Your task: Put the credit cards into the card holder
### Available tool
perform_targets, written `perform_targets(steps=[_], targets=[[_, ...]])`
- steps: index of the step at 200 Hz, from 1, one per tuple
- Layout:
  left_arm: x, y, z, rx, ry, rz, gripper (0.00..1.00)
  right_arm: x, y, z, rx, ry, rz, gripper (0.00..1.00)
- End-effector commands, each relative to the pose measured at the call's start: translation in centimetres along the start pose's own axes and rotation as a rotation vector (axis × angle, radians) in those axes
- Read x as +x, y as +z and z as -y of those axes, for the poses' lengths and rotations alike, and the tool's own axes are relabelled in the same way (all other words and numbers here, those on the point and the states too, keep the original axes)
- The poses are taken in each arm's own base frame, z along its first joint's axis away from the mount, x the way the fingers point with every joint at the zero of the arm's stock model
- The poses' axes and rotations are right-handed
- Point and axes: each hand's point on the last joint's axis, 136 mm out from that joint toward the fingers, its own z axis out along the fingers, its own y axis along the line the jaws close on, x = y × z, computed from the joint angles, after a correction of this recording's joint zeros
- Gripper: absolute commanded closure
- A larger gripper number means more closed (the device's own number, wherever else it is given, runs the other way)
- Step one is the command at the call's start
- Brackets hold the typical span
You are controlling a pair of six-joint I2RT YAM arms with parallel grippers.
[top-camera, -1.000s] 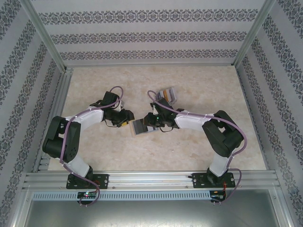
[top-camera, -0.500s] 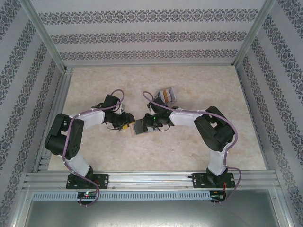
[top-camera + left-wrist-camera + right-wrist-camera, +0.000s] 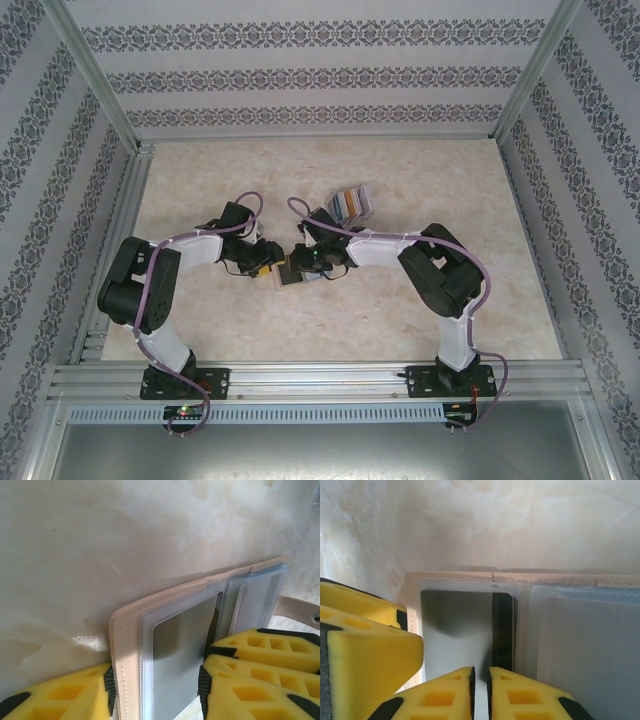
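Trouble is coming if the right gripper (image 3: 480,692), nearly shut over the grey card (image 3: 457,630) low in the middle of the frame, is pushing crooked: the card may be jamming while the left gripper (image 3: 155,687) is part open at the edge of the open wallet (image 3: 125,630).

The tan card holder (image 3: 293,272) lies open on the pale marbled surface (image 3: 450,180), its stitched border and clear, grey-blue pockets facing up. A grey card (image 3: 455,635) with a dark stripe sits within one pocket. The other credit cards (image 3: 352,203), orange, grey and blue, stand fanned together farther back, apart from the holder.
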Motion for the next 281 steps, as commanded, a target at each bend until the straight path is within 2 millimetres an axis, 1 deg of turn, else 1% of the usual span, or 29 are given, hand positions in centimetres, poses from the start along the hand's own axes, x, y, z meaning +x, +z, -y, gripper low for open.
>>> perform_targets(steps=[1, 20, 49, 65, 78, 99, 113, 132, 146, 164, 204, 234, 256, 281], targets=[[0.2, 0.5, 0.6, 0.021, 0.015, -0.008, 0.52, 0.2, -0.2, -1.8, -0.048, -0.023, -0.011, 0.82], [0.0, 0.2, 0.8, 0.020, 0.024, -0.002, 0.52, -0.2, -1.5, -2.0, -0.047, -0.031, 0.010, 0.82], [-0.2, -1.0, 1.1, -0.017, 0.054, 0.018, 0.52, -0.7, -4.1, -1.4, -0.037, -0.026, 0.055, 0.80], [-0.4, -1.9, 1.3, -0.039, 0.072, 0.035, 0.52, -0.8, -5.6, -0.5, -0.023, -0.017, 0.080, 0.80], [-0.5, -2.6, 1.9, -0.038, 0.085, 0.045, 0.52, -0.9, -6.6, 0.4, -0.015, -0.002, 0.094, 0.78], [-0.6, -3.6, 3.2, -0.005, 0.091, 0.060, 0.52, -0.7, -7.5, 2.0, -0.008, 0.026, 0.106, 0.77], [-0.6, -4.1, 4.1, 0.030, 0.085, 0.069, 0.51, -0.4, -7.5, 2.9, 0.000, 0.041, 0.096, 0.74], [-0.1, -4.3, 5.3, 0.058, 0.084, 0.073, 0.51, 0.1, -7.1, 4.0, 0.005, 0.061, 0.082, 0.74], [0.4, -3.8, 6.5, 0.073, 0.105, 0.063, 0.51, 0.3, -6.8, 4.2, -0.004, 0.071, 0.075, 0.73], [1.0, -2.8, 7.4, 0.068, 0.129, 0.036, 0.51, 0.4, -6.4, 4.3, -0.005, 0.074, 0.070, 0.73], [1.7, -0.6, 8.0, 0.061, 0.143, 0.004, 0.51, 0.5, -5.6, 5.3, 0.028, 0.072, 0.058, 0.70], [1.7, 0.8, 7.8, 0.055, 0.141, -0.013, 0.51, 0.9, -5.0, 6.1, 0.042, 0.080, 0.042, 0.69], [1.6, 1.4, 7.8, 0.054, 0.138, -0.018, 0.51, 0.8, -4.8, 6.2, 0.052, 0.078, 0.044, 0.69], [1.3, 1.8, 7.9, 0.056, 0.143, -0.022, 0.51, 0.6, -5.2, 6.9, 0.099, 0.066, 0.062, 0.69]])
